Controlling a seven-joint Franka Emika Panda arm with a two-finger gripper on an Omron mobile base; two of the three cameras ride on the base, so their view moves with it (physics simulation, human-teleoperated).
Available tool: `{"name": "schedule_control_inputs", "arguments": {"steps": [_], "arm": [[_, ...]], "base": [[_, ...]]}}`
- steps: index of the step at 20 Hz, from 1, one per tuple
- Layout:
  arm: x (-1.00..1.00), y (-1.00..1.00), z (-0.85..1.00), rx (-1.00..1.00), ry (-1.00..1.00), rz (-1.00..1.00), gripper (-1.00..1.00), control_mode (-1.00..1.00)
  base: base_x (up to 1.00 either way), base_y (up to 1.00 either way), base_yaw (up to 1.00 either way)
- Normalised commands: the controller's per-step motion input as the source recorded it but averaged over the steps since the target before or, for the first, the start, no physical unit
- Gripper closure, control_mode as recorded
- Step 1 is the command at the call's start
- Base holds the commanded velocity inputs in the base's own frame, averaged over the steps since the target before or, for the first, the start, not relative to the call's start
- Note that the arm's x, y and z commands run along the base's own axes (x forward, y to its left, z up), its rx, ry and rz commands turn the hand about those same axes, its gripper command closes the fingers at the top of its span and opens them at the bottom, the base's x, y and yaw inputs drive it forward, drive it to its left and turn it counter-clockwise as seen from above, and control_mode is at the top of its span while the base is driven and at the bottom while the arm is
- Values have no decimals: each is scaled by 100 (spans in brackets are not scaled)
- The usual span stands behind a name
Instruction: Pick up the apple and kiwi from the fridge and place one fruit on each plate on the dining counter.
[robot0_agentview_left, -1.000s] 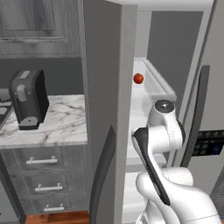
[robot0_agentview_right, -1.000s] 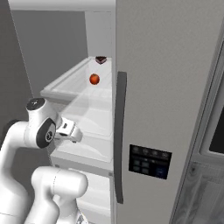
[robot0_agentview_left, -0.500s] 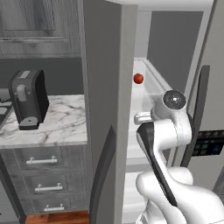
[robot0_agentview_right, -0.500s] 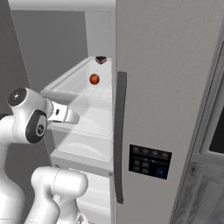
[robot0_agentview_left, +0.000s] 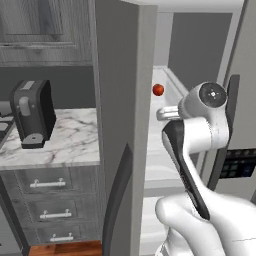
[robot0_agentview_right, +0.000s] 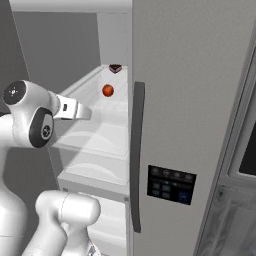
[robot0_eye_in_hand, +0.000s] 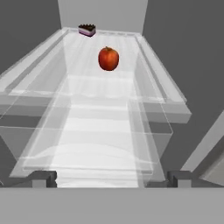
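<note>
- Pointing straight into the open fridge (robot0_agentview_right: 200, 100), gripper (robot0_eye_in_hand: 111, 178) spread wide with both dark fingertips (robot0_eye_in_hand: 41, 178) apart and nothing between them.
- Sitting upright on the clear upper shelf (robot0_eye_in_hand: 103, 83), the apple (robot0_eye_in_hand: 108, 58), red and glossy, well ahead of the gripper and roughly centred between the shelf's side walls.
- Showing too from the left base view as a small red ball (robot0_agentview_left: 158, 90) just past the edge of the open grey door (robot0_agentview_left: 122, 125), and from the right base view (robot0_agentview_right: 107, 90) beyond the white wrist.
- Resting at the far back of that same shelf, a dark wedge of cake (robot0_eye_in_hand: 87, 29), behind the apple and a little to its left, apart from it.
- Hanging level at shelf height, the white arm (robot0_agentview_left: 200, 130), wrist still in front of the front lip of the shelf.
- Standing off to the left on the marble bench (robot0_agentview_left: 65, 140), a black coffee machine (robot0_agentview_left: 32, 112), with grey drawers below.
- Glowing faintly on the right-hand fridge door, a dark button panel (robot0_agentview_right: 170, 184) beside the long curved handle (robot0_agentview_right: 135, 155).
</note>
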Motion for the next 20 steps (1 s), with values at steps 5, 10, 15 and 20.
{"name": "schedule_control_inputs", "arguments": {"steps": [5,10,15,20], "arm": [[20,0,29,0,0,1,-100,-100],[36,0,-7,0,-3,5,-100,-100],[51,-14,-16,0,-2,4,-100,-100],[55,-12,-7,0,2,1,-100,-100]], "base": [[0,0,0],[0,0,0],[0,0,0],[0,0,0]]}}
